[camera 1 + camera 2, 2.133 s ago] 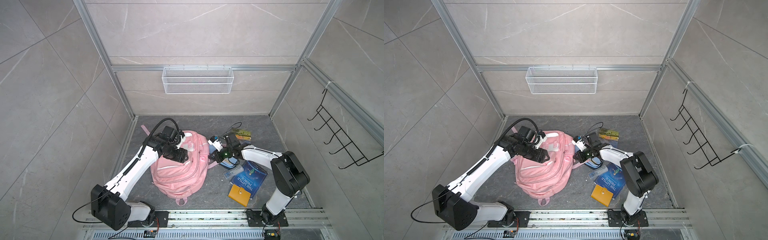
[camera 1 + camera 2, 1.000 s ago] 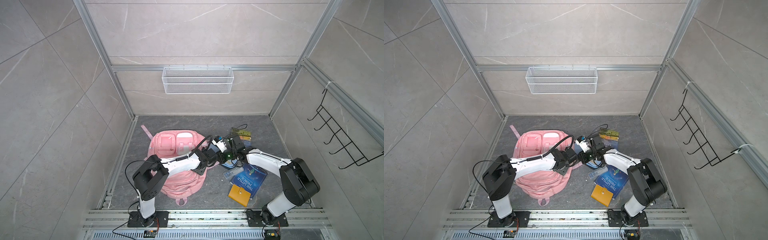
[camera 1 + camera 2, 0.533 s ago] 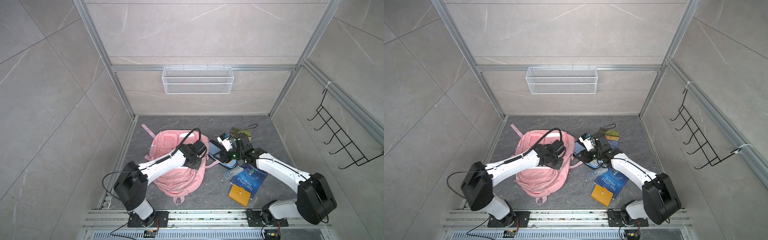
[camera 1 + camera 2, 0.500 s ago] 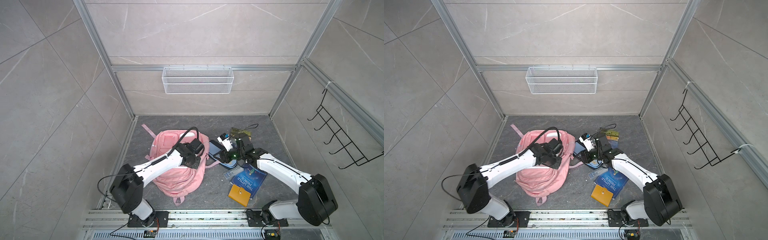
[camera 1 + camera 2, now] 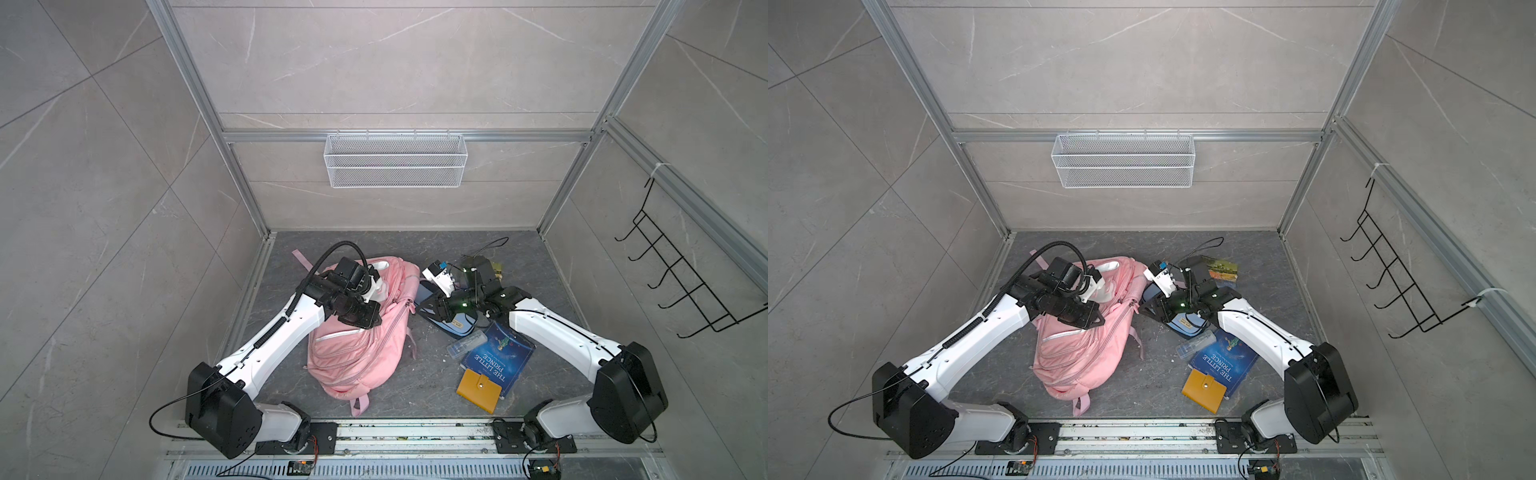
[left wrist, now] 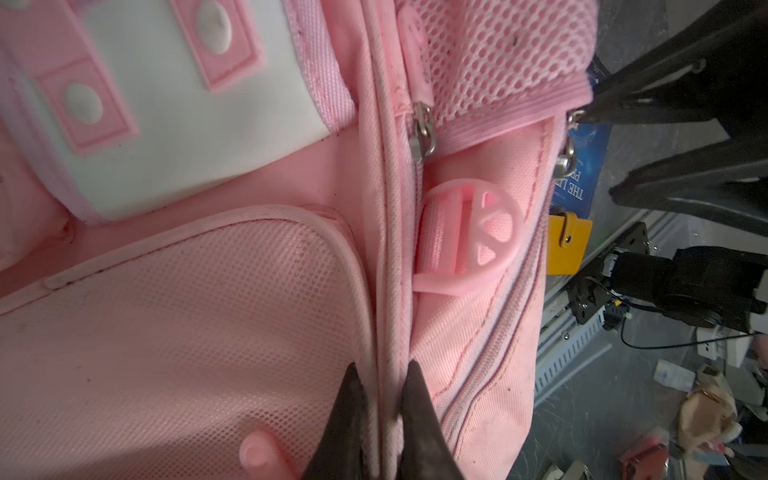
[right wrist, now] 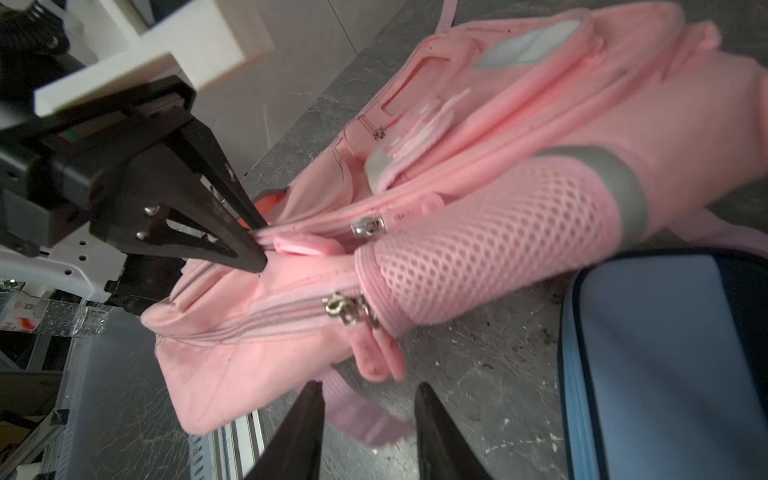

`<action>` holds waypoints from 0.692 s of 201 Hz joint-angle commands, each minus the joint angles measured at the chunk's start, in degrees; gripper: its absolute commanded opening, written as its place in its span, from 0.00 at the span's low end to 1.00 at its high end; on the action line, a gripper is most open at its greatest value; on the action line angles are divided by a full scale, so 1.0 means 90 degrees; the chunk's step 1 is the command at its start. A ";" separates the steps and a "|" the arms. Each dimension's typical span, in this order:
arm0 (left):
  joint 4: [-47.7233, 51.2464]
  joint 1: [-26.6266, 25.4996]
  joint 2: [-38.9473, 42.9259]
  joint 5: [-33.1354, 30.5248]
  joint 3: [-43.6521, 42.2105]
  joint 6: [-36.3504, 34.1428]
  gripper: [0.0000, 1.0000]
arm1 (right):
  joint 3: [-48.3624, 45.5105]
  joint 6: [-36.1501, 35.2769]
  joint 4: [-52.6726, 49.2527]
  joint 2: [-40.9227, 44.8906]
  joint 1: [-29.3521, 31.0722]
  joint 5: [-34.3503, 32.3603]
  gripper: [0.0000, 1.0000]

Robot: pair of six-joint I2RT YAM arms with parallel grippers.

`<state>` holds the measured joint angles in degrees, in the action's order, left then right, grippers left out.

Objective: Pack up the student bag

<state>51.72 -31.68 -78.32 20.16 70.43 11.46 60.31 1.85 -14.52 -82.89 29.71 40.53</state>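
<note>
One student bag (image 5: 353, 353): the left gripper (image 6: 382, 365) is clamped on its piping, and the right gripper (image 7: 369, 384) stands apart, probably empty. To its right lie one pencil case (image 7: 665, 353), one book (image 5: 498, 357) and one wallet (image 5: 478, 390).

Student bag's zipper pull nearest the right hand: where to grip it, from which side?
Probably the pink tab dangling from the silver pulls on the student bag: it hangs free of the fabric, toward the open right hand. Come from the pencil case side; the left hand pinches a seam nearby.
</note>
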 commanded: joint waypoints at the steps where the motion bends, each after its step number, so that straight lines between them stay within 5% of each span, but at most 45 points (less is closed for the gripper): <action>1: -0.0203 0.0070 -0.0013 0.0954 0.0589 -0.0219 0.00 | 0.0395 -0.0267 -0.0111 -0.0207 0.0116 0.0089 0.31; 63: -0.0005 0.0234 -0.0164 0.1184 0.0858 -0.0290 0.00 | 0.0546 -0.0677 -0.0662 0.0144 0.0360 -0.0630 0.24; 139: 0.0083 0.0306 -0.0165 0.1305 0.0927 -0.0354 0.00 | 0.0651 -0.0666 -0.0487 -0.0104 0.0356 -0.0636 0.32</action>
<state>54.37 -29.19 -80.51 26.17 75.11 10.20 64.51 -3.27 -18.63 -82.26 32.67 34.26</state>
